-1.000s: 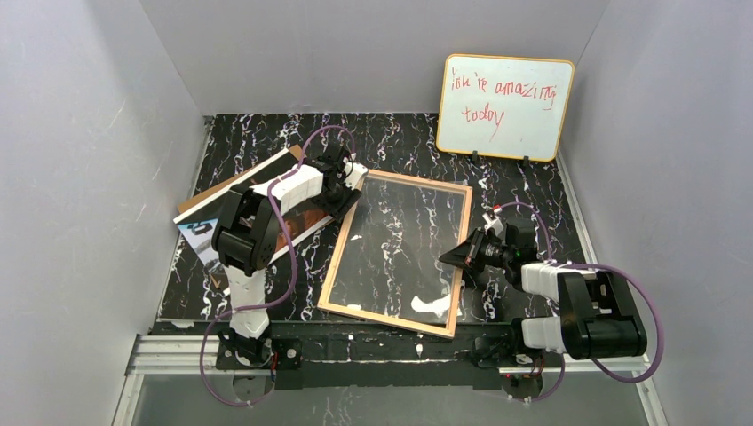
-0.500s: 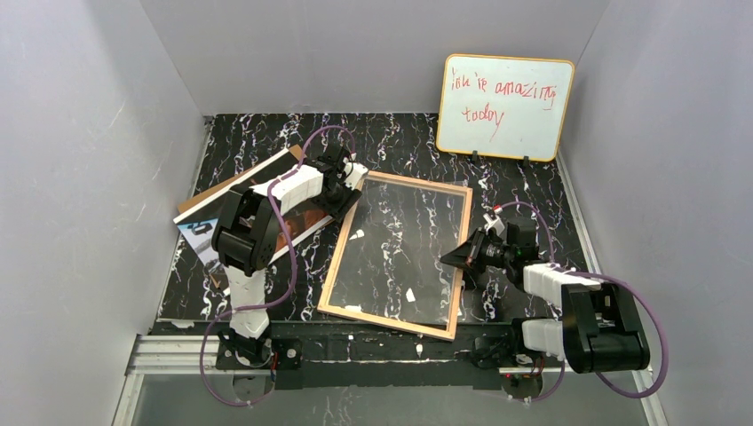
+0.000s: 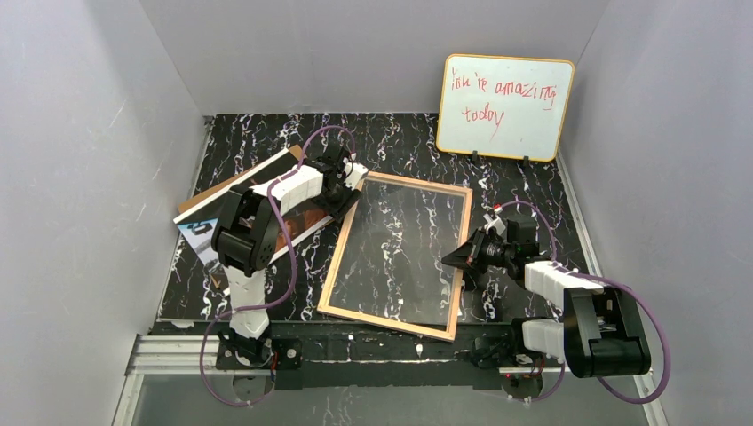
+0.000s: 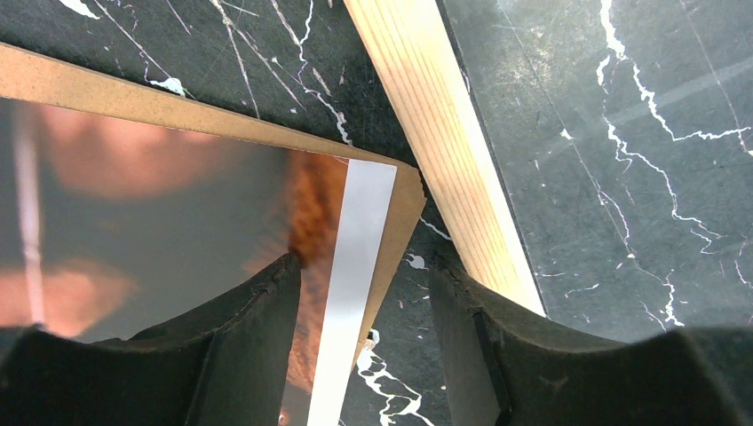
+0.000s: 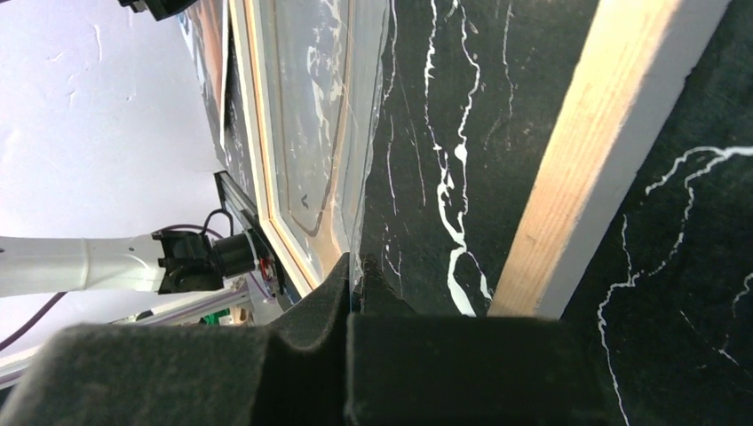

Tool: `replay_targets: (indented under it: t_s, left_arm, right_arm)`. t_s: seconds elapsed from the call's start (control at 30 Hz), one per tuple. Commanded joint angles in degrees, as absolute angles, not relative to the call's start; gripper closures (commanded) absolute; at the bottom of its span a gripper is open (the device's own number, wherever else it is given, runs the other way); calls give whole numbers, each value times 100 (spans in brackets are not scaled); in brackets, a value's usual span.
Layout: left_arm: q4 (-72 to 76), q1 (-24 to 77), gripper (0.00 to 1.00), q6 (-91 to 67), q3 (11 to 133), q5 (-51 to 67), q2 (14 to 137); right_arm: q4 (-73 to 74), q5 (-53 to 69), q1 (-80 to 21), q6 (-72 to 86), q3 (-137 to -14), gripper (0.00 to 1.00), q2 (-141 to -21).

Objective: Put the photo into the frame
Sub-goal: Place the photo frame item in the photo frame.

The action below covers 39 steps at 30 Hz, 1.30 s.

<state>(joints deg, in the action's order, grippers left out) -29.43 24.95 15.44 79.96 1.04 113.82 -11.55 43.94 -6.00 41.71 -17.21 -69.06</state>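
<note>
The glare on the pane (image 3: 400,253) near its front edge has gone and the right arm has shifted. I reckon the right end effector (image 5: 355,280), pressed together on the pane's edge, is tilting it off the frame (image 4: 439,142). The left end effector (image 4: 364,271) is spread over a corner of the photo (image 4: 133,195), which lies on its backing board (image 4: 178,108) just beside the frame. The whiteboard (image 3: 504,106) stands well behind. The pane probably has to clear first.
</note>
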Motion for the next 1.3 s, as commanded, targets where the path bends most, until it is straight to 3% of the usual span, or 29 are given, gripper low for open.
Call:
replay_targets:
  t_s: [0.0,0.6,1.27]
  left_arm:
    - [-3371,2576,47,1529,7613,345,11809]
    - [-3386,2584,47,1513,7664,385,11896]
    - [-3376,2584,47,1537,7652,369,11930]
  right_arm:
    - [-803,4478,-606,3976,-1907,99,-6875]
    - [-1611,5114,-606,4403,-1856,99,-7084]
    - [-182,4818,-724,3424,-2362,99,-7086]
